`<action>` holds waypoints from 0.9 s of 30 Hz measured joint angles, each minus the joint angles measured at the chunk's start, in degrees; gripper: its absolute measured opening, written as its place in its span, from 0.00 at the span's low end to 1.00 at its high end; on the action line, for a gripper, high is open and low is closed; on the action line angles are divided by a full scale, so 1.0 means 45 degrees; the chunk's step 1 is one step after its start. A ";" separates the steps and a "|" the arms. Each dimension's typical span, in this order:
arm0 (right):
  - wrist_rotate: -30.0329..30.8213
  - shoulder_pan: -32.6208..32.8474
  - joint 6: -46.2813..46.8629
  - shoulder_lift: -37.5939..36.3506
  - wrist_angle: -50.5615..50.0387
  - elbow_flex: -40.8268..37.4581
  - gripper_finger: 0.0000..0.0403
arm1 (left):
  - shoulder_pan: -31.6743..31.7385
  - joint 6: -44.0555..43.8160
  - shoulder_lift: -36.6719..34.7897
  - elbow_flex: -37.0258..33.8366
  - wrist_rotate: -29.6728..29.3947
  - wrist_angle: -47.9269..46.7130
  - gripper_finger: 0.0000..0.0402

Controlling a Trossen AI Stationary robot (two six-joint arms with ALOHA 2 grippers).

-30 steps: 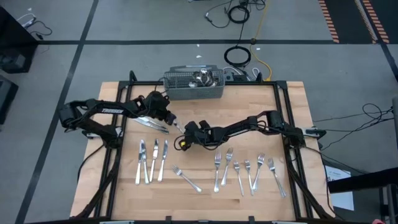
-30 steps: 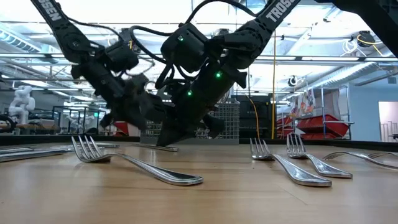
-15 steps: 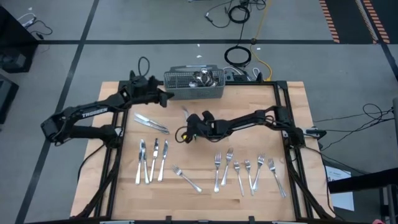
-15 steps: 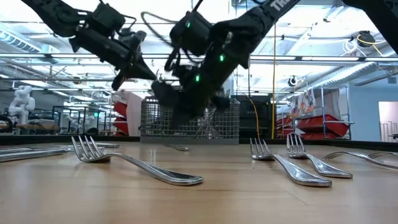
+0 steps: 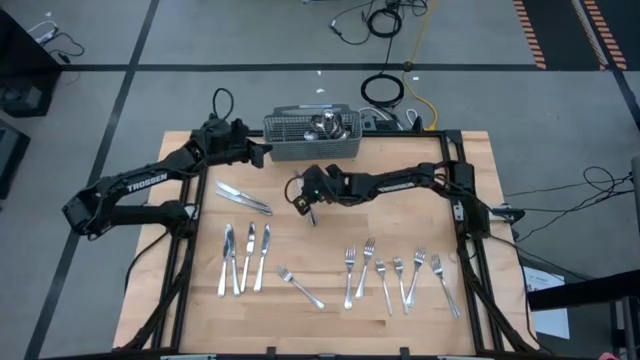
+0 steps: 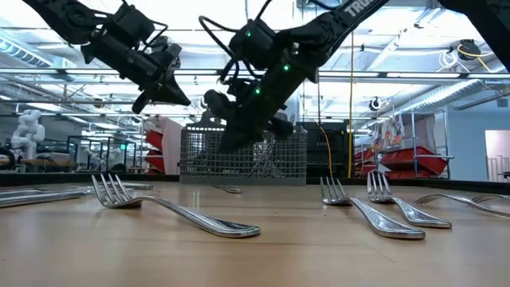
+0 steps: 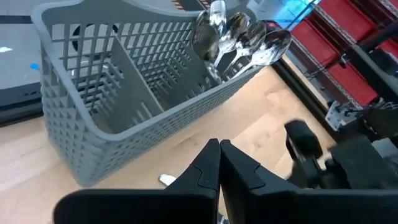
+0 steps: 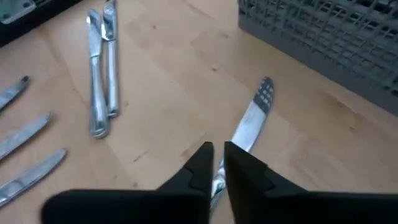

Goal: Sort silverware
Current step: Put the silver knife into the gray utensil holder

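My right gripper hangs over the table's middle, well above the wood. A silver table knife lies on the table below its fingers. My left gripper is shut on nothing, raised beside the left end of the grey mesh basket. Spoons stand in the basket's far compartment. Two knives lie flat left of centre, and four more lie in a row nearer. My right gripper has nothing between its two fingers, which stand only slightly apart. The fingers slant down from the table's right. The blade runs out ahead of the fingertips toward the basket. The gripper hides the rest of the handle.
A single fork lies near the front centre, and several forks lie at the front right. The basket stands at the far edge. Bare wood lies between the basket and the forks.
My left gripper has left the two knives, risen, and gone toward the far left to the basket's left end. My right gripper has risen from the table and moved toward the basket.
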 joint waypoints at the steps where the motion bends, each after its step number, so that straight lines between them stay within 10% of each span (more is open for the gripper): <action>1: -0.0006 -0.0144 -0.0041 0.0006 0.0015 0.0000 0.14 | 0.0000 0.0002 0.0000 0.0000 0.0002 -0.0078 0.03; 11: -0.0949 -0.1194 0.2277 0.0513 0.0081 0.0034 0.46 | -0.0005 0.0012 0.0000 0.0000 0.0230 -0.0201 0.03; 27: -0.1476 -0.1092 0.3072 0.1882 0.1276 0.0039 0.45 | -0.0024 0.0279 0.0005 -0.0010 0.1313 -0.1136 0.03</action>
